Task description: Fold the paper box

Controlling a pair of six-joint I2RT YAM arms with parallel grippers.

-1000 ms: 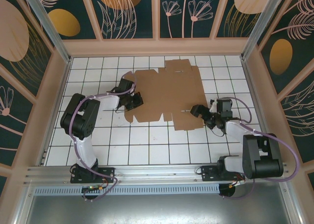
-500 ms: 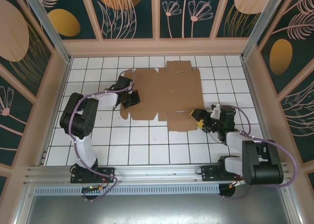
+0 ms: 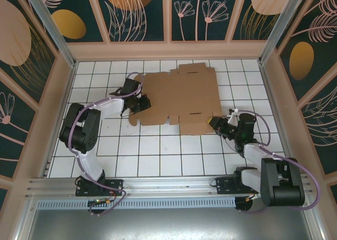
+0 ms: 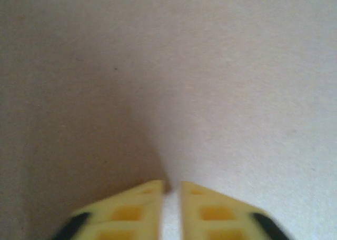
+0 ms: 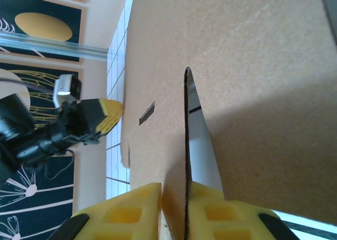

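Paper box spread out toward 12 o'clock of tiled floor. Right gripper clenched on its 4 o'clock corner edge. Left gripper at its 9 o'clock edge, jaws a slit apart; cannot tell whether it grips.

The paper box is blurred beyond the left tool, cropped below.

I read this as robot lab test cell: white tiled floor, dark botanical-print wall panels in pale wood frames, aluminium corner posts, aluminium rail along near edge.
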